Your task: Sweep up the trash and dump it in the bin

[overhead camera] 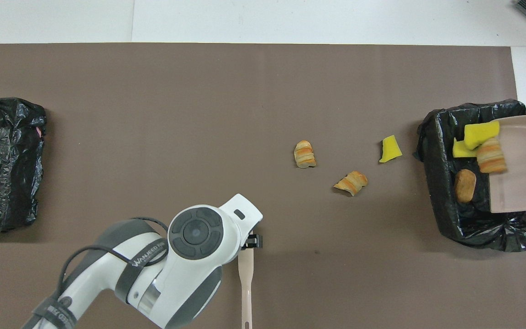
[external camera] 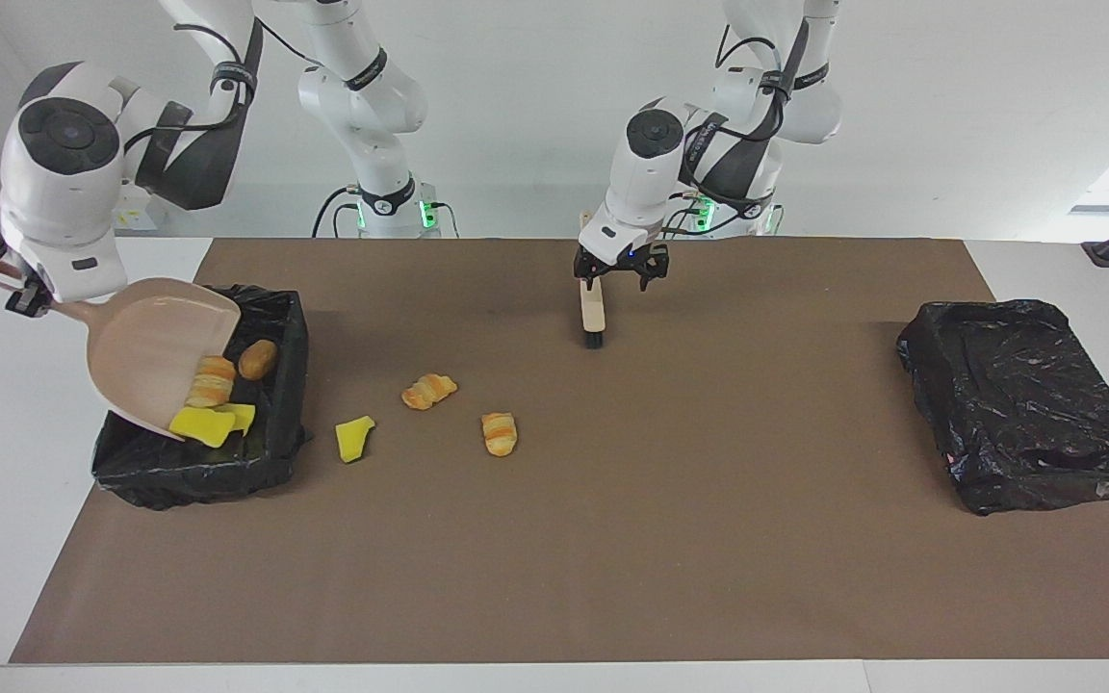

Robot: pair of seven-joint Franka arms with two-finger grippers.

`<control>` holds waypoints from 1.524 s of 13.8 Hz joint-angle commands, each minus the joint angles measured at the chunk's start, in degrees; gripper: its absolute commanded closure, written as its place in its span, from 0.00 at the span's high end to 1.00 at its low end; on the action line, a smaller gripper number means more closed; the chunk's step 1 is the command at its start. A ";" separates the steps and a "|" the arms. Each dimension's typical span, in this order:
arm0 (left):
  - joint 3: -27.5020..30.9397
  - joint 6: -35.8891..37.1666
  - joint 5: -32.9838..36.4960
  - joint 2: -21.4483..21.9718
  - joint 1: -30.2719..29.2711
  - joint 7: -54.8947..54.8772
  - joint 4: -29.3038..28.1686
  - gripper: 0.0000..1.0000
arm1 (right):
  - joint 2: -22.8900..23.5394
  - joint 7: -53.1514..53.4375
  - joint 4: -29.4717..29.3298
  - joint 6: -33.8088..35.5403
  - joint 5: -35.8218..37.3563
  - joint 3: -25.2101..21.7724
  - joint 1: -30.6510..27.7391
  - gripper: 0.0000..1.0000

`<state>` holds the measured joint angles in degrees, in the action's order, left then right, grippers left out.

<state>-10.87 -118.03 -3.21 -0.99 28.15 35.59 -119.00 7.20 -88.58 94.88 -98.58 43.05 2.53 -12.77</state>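
At the right arm's end of the table, the right gripper (external camera: 23, 292) is clamped on the handle of the beige plastic dustpan (external camera: 155, 351), holding it tipped steeply, lip down, over the black bag-lined rectangular bin (external camera: 198, 476). The trash is spilling out. One golden-brown croissant-like bread piece (external camera: 211, 382) lies on the pan near its lip. Two yellow sponge chunks (external camera: 201, 425) (external camera: 239, 416) are at the lip, over the bin's inside, and whether they have landed I cannot tell. The brown potato-like lump (external camera: 257, 359) lies inside the bin, beside the pan.

On the brown paper mat (external camera: 709, 529), just beside that bin, a loose yellow sponge wedge (external camera: 354, 439) rests. Two more striped croissant-like bread scraps (external camera: 429, 391) (external camera: 499, 433) lie past it toward the middle of the table, each apart from the other.

Near the middle, close to the robots' edge of the mat, the beige wooden-handled brush (external camera: 593, 313) lies flat with its dark bristles pointing away from the robots. The left gripper (external camera: 620, 281) hangs just over it with its fingers spread apart, gripping nothing.

At the left arm's end sits a second black bag-lined bin (external camera: 1026, 404), well apart from everything else
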 commanded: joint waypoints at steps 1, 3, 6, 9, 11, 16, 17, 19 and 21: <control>-0.64 5.34 5.30 -5.33 -5.54 -1.92 10.87 1.00 | -2.45 0.43 2.15 0.93 2.65 0.19 0.29 0.00; -0.47 10.08 5.67 -4.12 -10.02 -8.14 14.22 1.00 | -4.02 -0.54 1.89 0.93 1.61 0.28 0.20 0.00; -0.38 22.11 5.58 -2.97 -15.83 -18.25 23.00 1.00 | -6.49 0.07 1.45 1.02 -3.99 0.54 0.37 0.00; 0.15 28.54 5.14 -2.18 -18.57 -22.40 26.63 1.00 | -6.76 3.48 0.40 1.02 -12.08 1.85 0.55 0.00; 0.59 30.57 4.97 1.50 -19.97 -23.20 26.89 1.00 | -6.84 9.36 0.48 1.46 -20.24 1.95 0.46 0.00; 1.47 34.62 4.88 4.68 -22.43 -28.65 28.29 1.00 | -7.73 36.85 1.98 0.94 -31.34 3.62 5.36 0.00; 1.47 34.89 4.88 4.77 -23.74 -28.82 28.39 1.00 | -7.29 42.73 1.72 0.84 -31.97 3.62 7.73 0.00; 1.47 35.94 5.31 4.68 -25.86 -31.53 28.56 1.00 | -6.15 54.69 1.71 0.49 -33.37 3.62 10.73 0.00; 1.73 37.25 4.79 4.25 -26.13 -33.31 31.27 1.00 | -5.01 65.67 1.62 0.58 -37.49 3.62 13.46 0.00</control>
<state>-8.86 -83.56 1.40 4.18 2.76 4.13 -91.45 1.44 -31.88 96.27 -97.84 9.25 6.27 -0.56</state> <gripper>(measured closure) 0.000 0.670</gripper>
